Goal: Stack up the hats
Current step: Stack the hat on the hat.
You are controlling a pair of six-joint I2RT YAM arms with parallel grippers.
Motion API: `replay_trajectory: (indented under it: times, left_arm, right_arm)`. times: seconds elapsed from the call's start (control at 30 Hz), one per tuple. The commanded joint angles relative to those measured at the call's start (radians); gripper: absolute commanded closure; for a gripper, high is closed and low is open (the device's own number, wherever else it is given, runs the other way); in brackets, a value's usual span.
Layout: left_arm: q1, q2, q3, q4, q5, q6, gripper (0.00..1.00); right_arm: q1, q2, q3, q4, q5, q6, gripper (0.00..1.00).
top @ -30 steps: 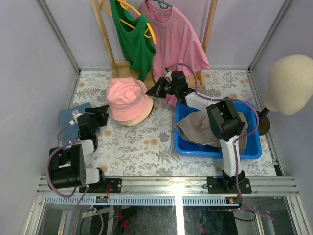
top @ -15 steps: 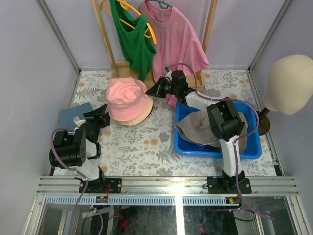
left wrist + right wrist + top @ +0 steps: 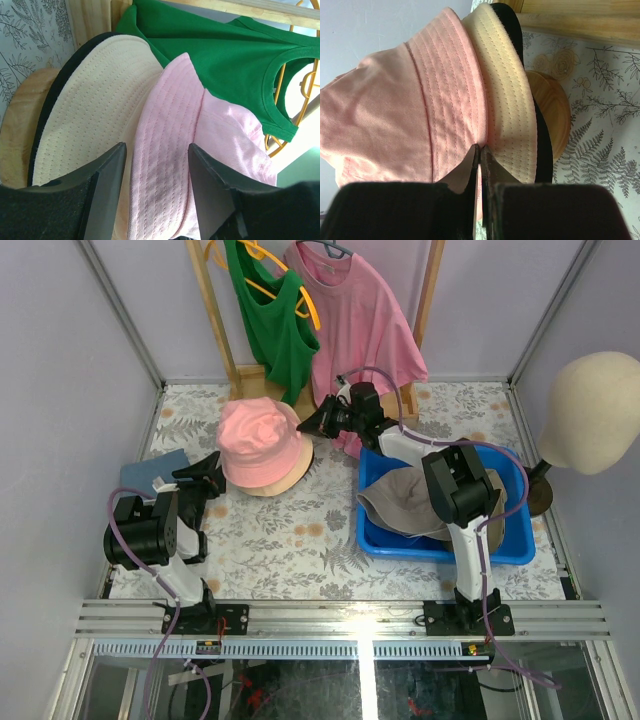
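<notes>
Pink bucket hat [image 3: 258,440] tops a beige hat [image 3: 285,478] and a black hat [image 3: 543,150], stacked far-left of centre on a stand [image 3: 300,540]. The brims are round, so there is no long axis to note.

Right gripper [image 3: 304,427]: jaws closed, tips at the stack's right edge, between the pink and beige brims. Whether fabric is pinched cannot be told.

Left gripper [image 3: 214,472]: jaws apart and empty, just left of the stack, facing the pink brim.

Judgement: the grey-taupe hat [image 3: 400,502] in the blue bin [image 3: 440,550], near right, falls to the right arm.
</notes>
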Motion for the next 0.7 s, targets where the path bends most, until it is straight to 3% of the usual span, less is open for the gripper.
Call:
replay_trajectory:
  times: [0.0,0.17,0.43,0.67]
  left_arm:
    - [-0.002,0.012,0.021,0.106,0.013,0.003,0.5]
    - [-0.005,0.02,0.042,0.11,0.018,0.01,0.57]
    - [-0.006,0.031,0.033,0.111,0.015,0.024,1.0]
    - [-0.005,0.052,-0.002,0.092,-0.014,0.014,1.0]
  right_arm:
    - [-0.011,0.017,0.056,0.014,-0.026,-0.007,1.0]
    - [-0.011,0.026,0.057,0.012,-0.027,-0.005,1.0]
    - [-0.01,0.032,0.065,0.001,-0.024,-0.011,1.0]
    - [-0.016,0.037,0.067,-0.05,-0.004,-0.041,1.0]
